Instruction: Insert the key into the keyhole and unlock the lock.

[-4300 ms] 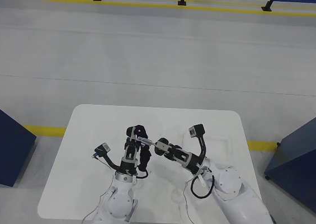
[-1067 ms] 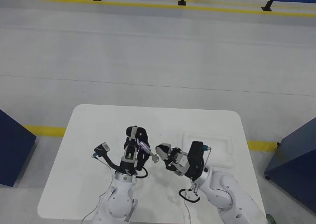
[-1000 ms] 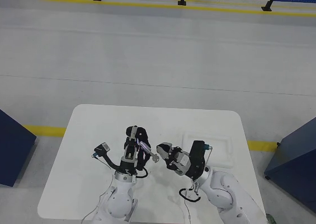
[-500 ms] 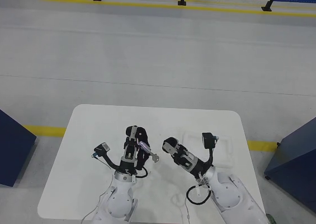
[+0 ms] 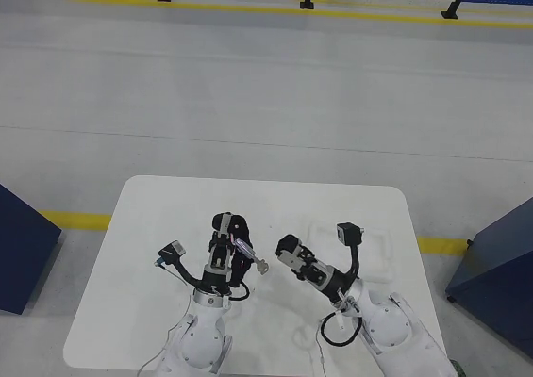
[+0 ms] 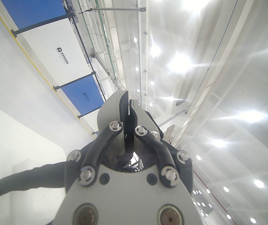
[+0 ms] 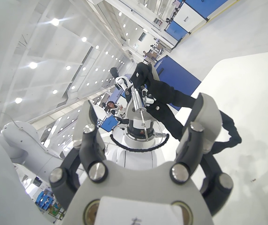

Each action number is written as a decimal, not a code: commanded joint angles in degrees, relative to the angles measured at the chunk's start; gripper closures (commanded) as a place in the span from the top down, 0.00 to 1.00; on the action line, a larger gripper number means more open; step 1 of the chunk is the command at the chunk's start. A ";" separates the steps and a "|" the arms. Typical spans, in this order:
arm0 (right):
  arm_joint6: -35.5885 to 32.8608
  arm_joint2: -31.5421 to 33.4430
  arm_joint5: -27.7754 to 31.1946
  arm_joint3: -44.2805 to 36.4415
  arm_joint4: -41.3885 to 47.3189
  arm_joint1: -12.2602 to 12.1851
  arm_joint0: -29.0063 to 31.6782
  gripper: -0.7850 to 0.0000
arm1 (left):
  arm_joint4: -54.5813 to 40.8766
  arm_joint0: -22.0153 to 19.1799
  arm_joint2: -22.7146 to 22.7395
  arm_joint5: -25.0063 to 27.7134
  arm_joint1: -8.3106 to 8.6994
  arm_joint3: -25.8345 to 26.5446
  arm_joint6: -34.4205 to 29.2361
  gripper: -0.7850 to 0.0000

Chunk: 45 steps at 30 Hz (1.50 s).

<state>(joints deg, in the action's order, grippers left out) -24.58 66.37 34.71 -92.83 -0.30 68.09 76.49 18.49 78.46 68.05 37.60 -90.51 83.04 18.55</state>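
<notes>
My left gripper is held above the middle of the table, shut on a small metal lock. A silver key sticks out of the lock toward the right arm. My right gripper faces the lock from a short way to the right. It is open, holds nothing and stands apart from the key. In the left wrist view the lock's body is mostly hidden between the fingers.
The white table has rounded corners and a shallow white tray at its back right. Dark blue partitions stand on the floor on both sides of the table.
The right gripper, earlier at the key by the lock, has let go and drawn back to the right. The key stays in the lock. The left arm has kept still.
</notes>
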 commanded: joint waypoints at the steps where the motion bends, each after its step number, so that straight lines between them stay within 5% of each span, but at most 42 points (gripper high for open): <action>1: -1.72 -0.75 -0.82 0.89 1.67 0.07 -0.37 1.00 | 0.05 0.02 -0.02 0.08 -0.01 0.04 0.09 0.00; 7: -2.53 -2.80 -0.72 3.71 2.85 0.56 -2.28 0.98 | 0.12 0.05 -0.05 0.18 -0.02 0.00 0.16 0.00; 13: -1.11 -4.72 0.51 5.56 1.42 1.17 -3.96 0.58 | 0.16 0.05 -0.09 0.03 -0.03 -0.01 0.10 0.00; 16: -0.94 -5.60 0.91 6.17 1.16 1.44 -4.69 0.48 | 0.14 0.06 -0.08 -0.03 -0.04 0.05 0.19 0.00; 45: 2.77 -5.11 11.29 7.98 -1.10 1.68 -1.75 0.42 | 0.14 -0.32 -0.01 -0.07 -0.08 -0.29 0.02 0.00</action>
<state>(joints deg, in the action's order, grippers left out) -21.70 61.21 45.84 -84.86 -1.36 69.78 74.69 18.62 78.15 68.05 37.51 -90.59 82.77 18.56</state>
